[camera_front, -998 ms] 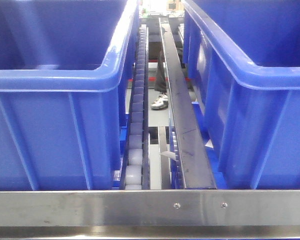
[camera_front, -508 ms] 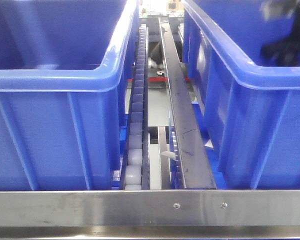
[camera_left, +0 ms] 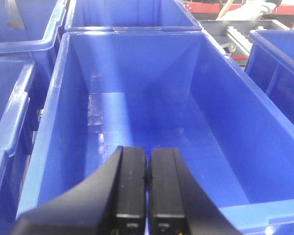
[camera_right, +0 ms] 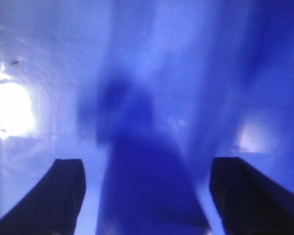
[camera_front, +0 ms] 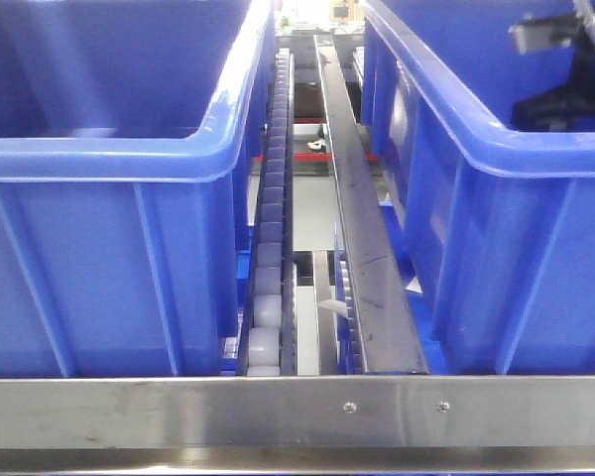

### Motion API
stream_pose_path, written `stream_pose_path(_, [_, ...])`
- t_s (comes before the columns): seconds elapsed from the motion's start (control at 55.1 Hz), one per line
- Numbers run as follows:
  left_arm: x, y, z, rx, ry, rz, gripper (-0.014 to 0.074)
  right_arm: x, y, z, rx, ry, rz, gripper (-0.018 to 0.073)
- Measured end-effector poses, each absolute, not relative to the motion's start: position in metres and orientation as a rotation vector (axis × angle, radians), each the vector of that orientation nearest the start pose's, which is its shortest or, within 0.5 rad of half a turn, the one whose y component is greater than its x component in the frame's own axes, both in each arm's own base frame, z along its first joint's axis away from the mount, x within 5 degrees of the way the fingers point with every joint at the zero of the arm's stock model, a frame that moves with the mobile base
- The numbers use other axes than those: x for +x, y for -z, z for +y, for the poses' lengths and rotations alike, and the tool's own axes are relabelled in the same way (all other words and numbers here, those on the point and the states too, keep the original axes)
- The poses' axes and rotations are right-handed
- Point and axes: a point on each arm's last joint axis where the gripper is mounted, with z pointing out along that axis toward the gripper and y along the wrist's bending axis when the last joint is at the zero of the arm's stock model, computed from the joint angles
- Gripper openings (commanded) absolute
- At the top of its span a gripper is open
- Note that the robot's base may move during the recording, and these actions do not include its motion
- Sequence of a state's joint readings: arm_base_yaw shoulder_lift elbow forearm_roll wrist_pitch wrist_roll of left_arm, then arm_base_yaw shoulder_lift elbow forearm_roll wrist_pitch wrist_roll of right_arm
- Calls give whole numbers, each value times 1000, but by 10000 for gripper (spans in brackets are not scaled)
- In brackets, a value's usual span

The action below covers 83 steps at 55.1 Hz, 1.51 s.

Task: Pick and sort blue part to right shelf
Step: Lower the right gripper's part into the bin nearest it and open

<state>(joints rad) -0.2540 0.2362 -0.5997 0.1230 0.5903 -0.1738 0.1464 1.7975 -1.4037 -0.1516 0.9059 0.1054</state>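
Note:
The right shelf shows in the front view: a flat steel front rail (camera_front: 278, 407), a blue roller lane (camera_front: 270, 248) and two deep blue bins, one left (camera_front: 99, 258) and one right (camera_front: 516, 258). My right arm (camera_front: 565, 69) reaches down into the right bin from the top right. In the right wrist view my right gripper (camera_right: 149, 164) is open wide inside a blue bin. A blurred dark blue part (camera_right: 147, 200) lies between the fingers with a gap on each side. My left gripper (camera_left: 147, 149) is shut and empty above an empty blue bin (camera_left: 59, 147).
A dark steel divider rail (camera_front: 362, 248) runs between the two bins beside the roller lane. More blue bins (camera_left: 279, 68) stand around the one under my left gripper. A person's shoe (camera_front: 317, 145) shows on the floor behind the rack.
My right arm has come into the front view at the top right and moved down into the right bin. The person's legs behind the rack have moved away.

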Motion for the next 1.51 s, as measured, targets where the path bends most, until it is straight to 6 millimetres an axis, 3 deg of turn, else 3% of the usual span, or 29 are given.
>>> stream_pose_path(0.145, [41,-343,-4,105,184,1709,136,357,-295,42,-141,108,2650,422])
stream_pose_path(0.29, [41,-343,-4,105,184,1709,136,316,-336,36,-126,91,2540,185])
stream_pose_path(0.399, [41,-343,-4,105,184,1709,136,281,-352,30,-121,83,2481,83])
stream_pose_path(0.508, [41,-343,-4,105,184,1709,136,241,-360,25,-116,72,2414,58])
stream_pose_path(0.707, [41,-343,-4,105,184,1709,136,167,-357,15,-107,45,2269,58])
stream_pose_path(0.961, [41,-343,-4,105,183,1710,136,84,-334,3,-88,14,2077,58])
stream_pose_path(1.288, [41,-343,-4,105,183,1712,136,18,-318,-6,-60,-15,1821,58])
stream_pose_path(1.506, [41,-343,-4,105,183,1712,136,-7,-321,-10,-48,-31,1665,58])
